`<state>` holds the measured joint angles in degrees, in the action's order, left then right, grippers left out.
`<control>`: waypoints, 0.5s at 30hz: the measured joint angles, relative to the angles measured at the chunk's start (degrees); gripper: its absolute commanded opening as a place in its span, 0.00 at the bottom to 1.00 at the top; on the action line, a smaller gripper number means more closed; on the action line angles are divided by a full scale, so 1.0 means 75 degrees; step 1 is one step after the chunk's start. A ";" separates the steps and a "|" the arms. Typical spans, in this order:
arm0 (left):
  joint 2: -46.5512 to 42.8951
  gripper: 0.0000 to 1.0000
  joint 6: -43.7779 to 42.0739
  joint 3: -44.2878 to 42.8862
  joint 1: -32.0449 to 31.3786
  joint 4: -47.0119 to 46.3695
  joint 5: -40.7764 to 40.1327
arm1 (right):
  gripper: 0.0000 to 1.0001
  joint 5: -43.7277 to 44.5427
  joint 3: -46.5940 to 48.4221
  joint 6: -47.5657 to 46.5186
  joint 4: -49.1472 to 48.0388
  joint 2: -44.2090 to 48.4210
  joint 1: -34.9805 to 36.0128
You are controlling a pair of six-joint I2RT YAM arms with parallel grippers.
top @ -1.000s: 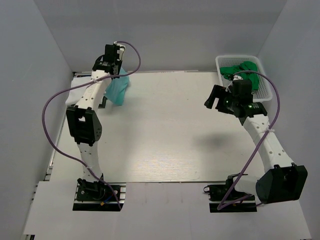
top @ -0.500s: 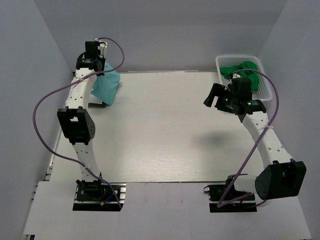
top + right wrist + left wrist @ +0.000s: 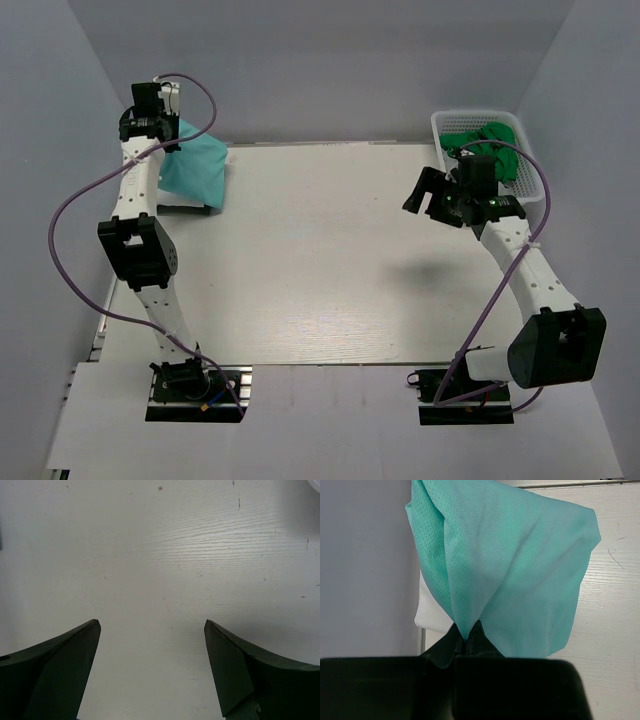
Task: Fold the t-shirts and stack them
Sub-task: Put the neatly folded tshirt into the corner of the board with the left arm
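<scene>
The teal-mint t-shirt (image 3: 197,171) hangs folded from my left gripper (image 3: 163,128) at the table's far left corner. In the left wrist view the jaws (image 3: 466,636) are shut on a pinched fold of this shirt (image 3: 520,570). A white t-shirt (image 3: 431,614) lies under it at the table's left edge, mostly hidden. My right gripper (image 3: 427,195) is open and empty above the right part of the table, next to the basket. In the right wrist view its fingers (image 3: 151,625) stand wide apart over bare table.
A white lattice basket (image 3: 528,150) at the far right corner holds green cloth (image 3: 485,140). Grey walls close in the left, back and right sides. The left arm's purple cable loops beside the left wall.
My left gripper has swung left toward the far left corner, carrying the teal-mint shirt with it. The right arm has barely moved.
</scene>
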<state>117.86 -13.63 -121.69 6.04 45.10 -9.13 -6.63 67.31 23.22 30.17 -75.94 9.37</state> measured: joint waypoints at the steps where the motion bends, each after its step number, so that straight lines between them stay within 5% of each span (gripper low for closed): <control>1: 0.0000 0.00 0.0015 -0.0003 0.0093 -0.0006 0.0108 | 0.90 -0.0003 0.0000 0.0026 -0.0015 -0.0015 0.0000; 15: 0.0717 0.00 0.0023 -0.0443 0.1061 -0.0175 0.1174 | 0.90 -0.0140 0.0315 0.0079 -0.0032 -0.0513 0.0003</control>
<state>123.24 -13.45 -125.01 14.00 43.79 -0.32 -7.68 69.67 23.81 29.93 -79.79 9.39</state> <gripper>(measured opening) 0.041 0.904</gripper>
